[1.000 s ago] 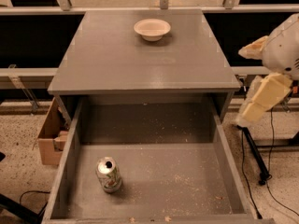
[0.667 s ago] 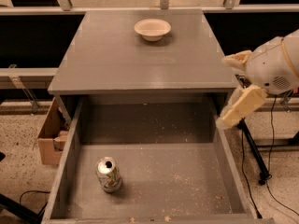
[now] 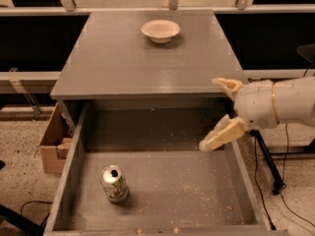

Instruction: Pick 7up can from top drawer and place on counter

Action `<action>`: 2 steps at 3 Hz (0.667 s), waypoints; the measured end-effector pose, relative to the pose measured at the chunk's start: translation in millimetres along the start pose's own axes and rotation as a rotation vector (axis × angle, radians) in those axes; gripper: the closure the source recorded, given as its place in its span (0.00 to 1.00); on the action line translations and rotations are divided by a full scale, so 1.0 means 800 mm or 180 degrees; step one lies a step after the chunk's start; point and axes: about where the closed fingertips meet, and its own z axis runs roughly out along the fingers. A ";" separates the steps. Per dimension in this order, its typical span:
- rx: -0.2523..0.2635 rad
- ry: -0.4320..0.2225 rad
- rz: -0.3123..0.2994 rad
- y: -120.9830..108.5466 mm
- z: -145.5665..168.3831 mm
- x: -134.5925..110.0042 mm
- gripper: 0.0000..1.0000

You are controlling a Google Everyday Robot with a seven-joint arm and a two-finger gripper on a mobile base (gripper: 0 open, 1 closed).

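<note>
The 7up can (image 3: pixel 114 183) stands upright on the floor of the open top drawer (image 3: pixel 192 191), near its front left; it is silver-white with green and red marks and an opened top. The grey counter (image 3: pixel 133 63) lies above and behind the drawer. My gripper (image 3: pixel 214 112) reaches in from the right, over the drawer's right rear corner by the counter's front edge. Its two cream fingers (image 3: pixel 220 135) are spread wide, open and empty. It is well to the right of the can and higher than it.
A white bowl (image 3: pixel 160 30) sits at the back of the counter. A brown cardboard box (image 3: pixel 50 144) stands on the floor left of the drawer. A black stand leg and cables (image 3: pixel 268 163) are on the floor to the right. Crumbs speckle the drawer floor.
My gripper has moved left from beside the cabinet to over the drawer's right rear corner. The can and the bowl have not moved.
</note>
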 end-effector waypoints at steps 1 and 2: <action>0.0015 -0.0033 0.0009 0.009 0.000 0.004 0.00; 0.0013 -0.0073 0.0020 0.007 0.006 0.007 0.00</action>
